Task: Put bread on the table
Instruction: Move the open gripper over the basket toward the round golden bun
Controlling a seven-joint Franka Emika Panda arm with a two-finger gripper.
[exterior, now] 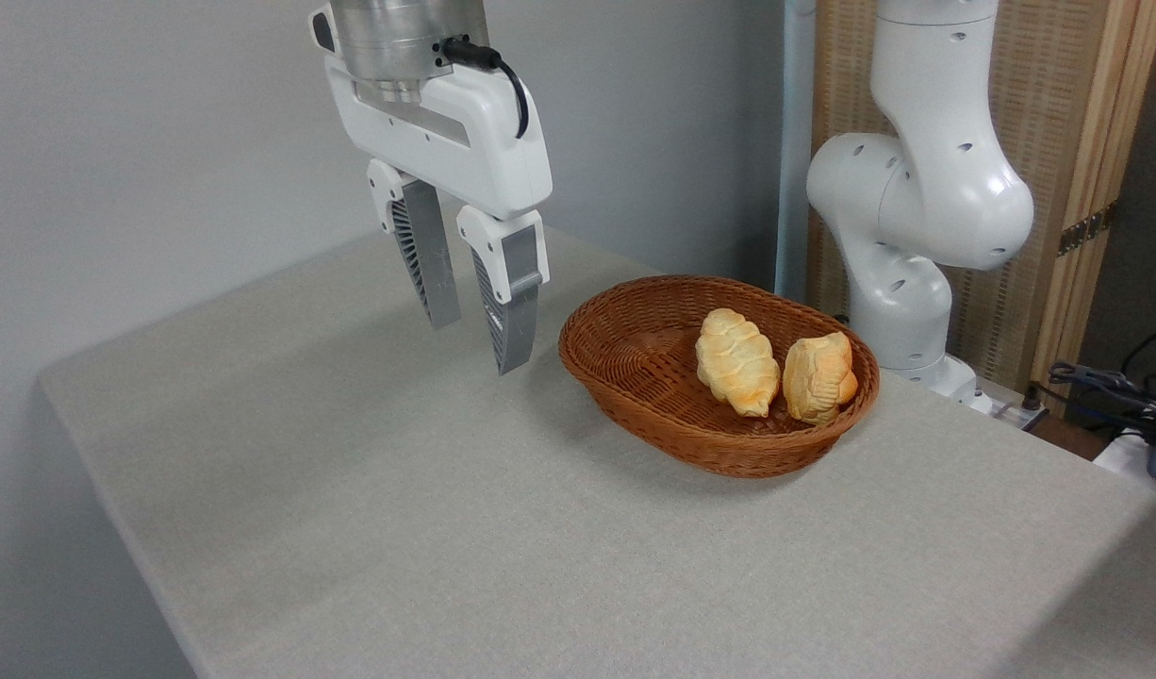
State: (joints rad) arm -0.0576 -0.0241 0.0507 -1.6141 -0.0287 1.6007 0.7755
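Observation:
The bread [820,377], a stubby orange-golden knotted roll, leans against the right inner wall of a brown oval wicker basket [625,372]. The basket stands on the grey-beige cloth table [352,490]. My gripper [476,344] hangs above the table to the left of the basket, well apart from the bread. Its two ridged grey fingers [512,311] point down with a gap between them and nothing held, so it is open.
A paler, longer ridged roll [736,363] lies in the basket just left of the bread, touching it. The arm's white base [908,217] stands behind the basket at the right. Cables [1120,391] lie off the table's right edge.

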